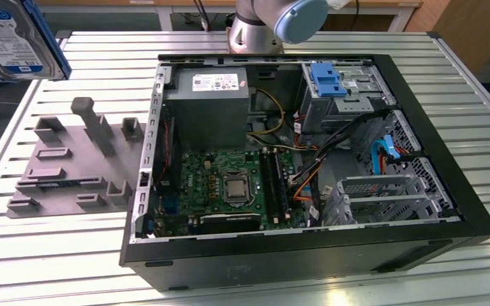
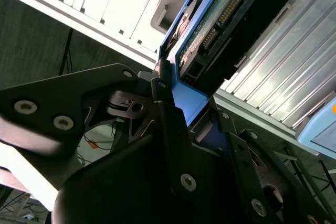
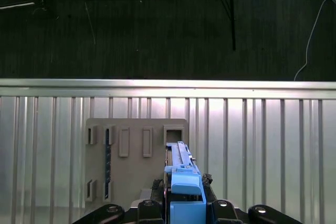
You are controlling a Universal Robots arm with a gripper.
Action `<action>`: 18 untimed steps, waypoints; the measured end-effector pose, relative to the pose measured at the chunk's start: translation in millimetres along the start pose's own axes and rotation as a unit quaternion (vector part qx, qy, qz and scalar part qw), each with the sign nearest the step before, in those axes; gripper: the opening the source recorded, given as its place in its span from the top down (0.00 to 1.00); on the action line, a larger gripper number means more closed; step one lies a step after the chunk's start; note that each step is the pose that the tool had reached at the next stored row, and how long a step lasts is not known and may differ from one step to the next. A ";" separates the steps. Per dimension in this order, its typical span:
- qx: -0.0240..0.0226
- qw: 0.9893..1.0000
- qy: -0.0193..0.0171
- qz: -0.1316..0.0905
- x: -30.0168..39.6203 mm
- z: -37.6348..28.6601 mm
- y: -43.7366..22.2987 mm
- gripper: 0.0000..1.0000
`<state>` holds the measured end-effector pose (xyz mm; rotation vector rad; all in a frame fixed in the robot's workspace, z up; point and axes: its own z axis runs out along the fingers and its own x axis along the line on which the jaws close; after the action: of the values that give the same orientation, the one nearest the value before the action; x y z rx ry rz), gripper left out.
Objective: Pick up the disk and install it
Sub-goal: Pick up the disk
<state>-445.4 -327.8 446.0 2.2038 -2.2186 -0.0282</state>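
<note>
The gripper (image 2: 190, 106) is closed on the one disk (image 2: 223, 17), with its fingers (image 2: 163, 103) clamping the blue rail frame. In the exterior view the disk (image 1: 11, 38) hangs high at that view's left, label showing, well apart from the one open case (image 1: 458, 223). The second wrist view shows its circuit board side. In the first wrist view one grey slotted plate (image 3: 131, 166) lies on the table (image 3: 262, 145) beyond it.

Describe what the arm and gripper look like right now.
In the exterior view, the arm is a silver-grey metal cylinder with a rounded light-blue joint cap. In the second wrist view, the gripper is matte black, with flat angular linkage plates and slim bar-shaped fingers, dotted with silver screw heads. I can see no markings.
</note>
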 end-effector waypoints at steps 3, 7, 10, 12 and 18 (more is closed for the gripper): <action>0.000 1.000 0.000 0.000 0.0 -0.9 0.0 0.64; 0.000 1.000 0.000 0.000 0.0 -1.4 0.0 0.64; 0.000 1.000 0.000 0.000 0.0 -3.3 0.1 0.64; 0.000 1.000 0.000 0.000 0.0 -5.8 0.1 0.64; 0.000 1.000 0.000 0.000 0.0 -8.2 0.2 0.64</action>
<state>-445.4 -327.8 454.1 2.2038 -2.2185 -0.0282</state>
